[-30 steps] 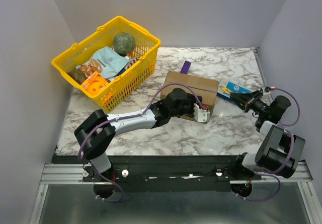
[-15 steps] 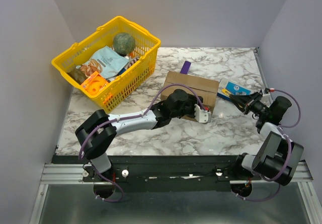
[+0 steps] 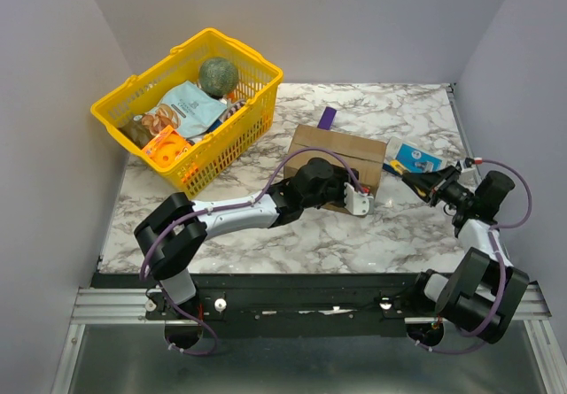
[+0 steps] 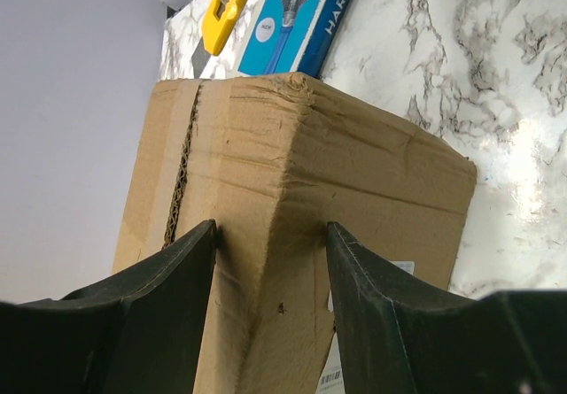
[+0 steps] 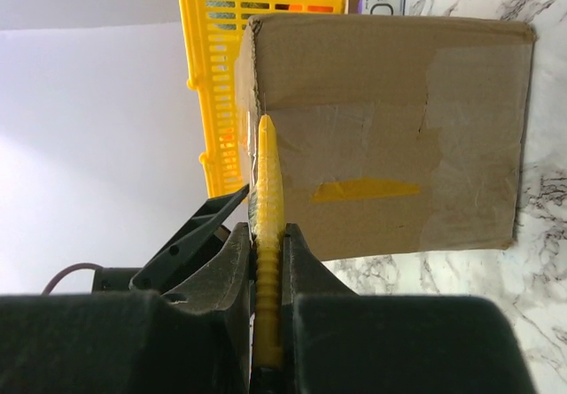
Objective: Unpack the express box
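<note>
The express box (image 3: 341, 149) is a brown carton with a taped seam, lying mid-table. My left gripper (image 3: 347, 196) is shut on its near right corner. In the left wrist view the gripper (image 4: 270, 227) has one finger pressed on each face of that creased corner (image 4: 354, 173). My right gripper (image 3: 425, 182) hovers just right of the box, shut on a yellow utility knife (image 3: 396, 170) that points at the box's right end. In the right wrist view the knife (image 5: 268, 173) stands on edge between the closed fingers of the gripper (image 5: 267, 231), with its tip in front of the taped box side (image 5: 399, 128).
A yellow shopping basket (image 3: 257, 61) with groceries stands at the back left. A slim purple box (image 3: 328, 118) lies behind the carton. A blue razor package (image 3: 416, 156) lies on the marble between the carton and my right gripper. Grey walls close in on both sides.
My right gripper has carried the knife a little toward the front, and its arm has swung with it. The left grip on the box holds.
</note>
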Available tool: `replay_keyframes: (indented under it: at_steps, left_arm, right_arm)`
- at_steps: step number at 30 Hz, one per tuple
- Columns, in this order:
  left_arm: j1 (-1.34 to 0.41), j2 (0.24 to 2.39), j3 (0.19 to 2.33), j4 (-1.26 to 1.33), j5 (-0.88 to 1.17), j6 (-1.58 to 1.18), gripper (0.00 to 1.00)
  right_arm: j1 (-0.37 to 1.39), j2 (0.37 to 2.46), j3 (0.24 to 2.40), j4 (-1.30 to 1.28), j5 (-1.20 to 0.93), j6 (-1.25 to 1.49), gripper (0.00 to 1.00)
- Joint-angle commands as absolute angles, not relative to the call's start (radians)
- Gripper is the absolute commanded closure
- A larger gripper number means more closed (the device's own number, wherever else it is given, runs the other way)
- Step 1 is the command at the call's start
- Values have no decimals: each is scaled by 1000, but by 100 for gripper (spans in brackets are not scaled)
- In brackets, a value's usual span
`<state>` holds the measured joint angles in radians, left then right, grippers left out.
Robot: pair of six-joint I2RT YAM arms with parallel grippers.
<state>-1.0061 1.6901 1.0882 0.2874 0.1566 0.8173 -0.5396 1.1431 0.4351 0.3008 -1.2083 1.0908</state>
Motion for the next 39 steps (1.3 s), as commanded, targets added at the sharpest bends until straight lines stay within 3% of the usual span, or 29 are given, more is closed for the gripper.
replay_keyframes:
  at_steps: [1,28,39]
  left_arm:
    - [-996,1724,1109,293,77,807,40]
    - [-996,1753,1124,302,8,778,40]
    - [-996,1775,1153,295,-44,756,41]
  right_arm:
    - [-545,1121,459,175,-1335,1025,100]
    - [-566,1020,534,-265,-1382,775,100]
    - [-583,993,604,-555,-1362,589,100]
